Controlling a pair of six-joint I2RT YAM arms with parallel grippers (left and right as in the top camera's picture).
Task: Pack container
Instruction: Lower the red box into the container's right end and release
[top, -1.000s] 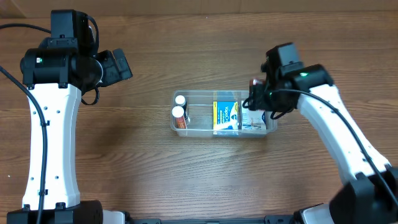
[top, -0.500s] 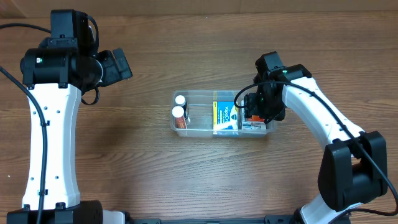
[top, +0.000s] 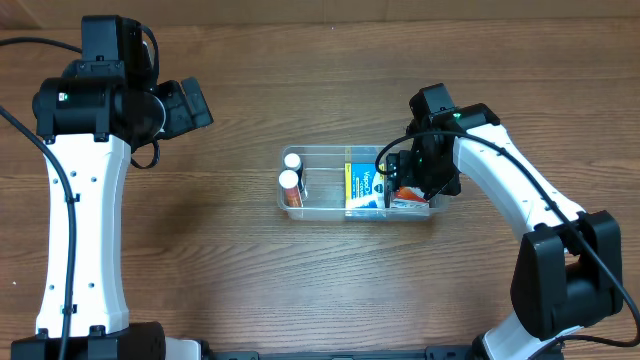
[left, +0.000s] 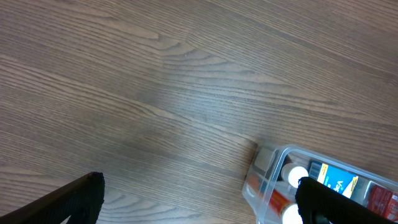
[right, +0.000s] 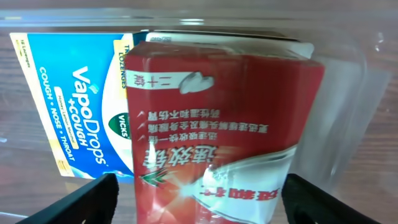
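Note:
The clear container (top: 320, 206) lies at the table's middle. It holds two white-capped bottles (top: 290, 170) at its left end, a blue and yellow VapoDrops box (top: 364, 183) in the middle and a red box (top: 406, 198) at its right end. My right gripper (top: 402, 180) is down in the right end. In the right wrist view its fingers (right: 202, 202) flank the red box (right: 224, 124), which overlaps the VapoDrops box (right: 68, 106) inside the container wall (right: 348, 81). My left gripper (top: 195, 105) hangs open and empty far to the upper left.
The left wrist view shows bare wood under the open fingers (left: 199, 205), with the container's left end (left: 264, 168) and a bottle cap (left: 297, 175) at the lower right. Nothing else lies on the wooden table (top: 300, 280).
My right arm swung in and turned over the container's right end a second ago, then held there. The container has slid a little to the right. The left arm has not moved.

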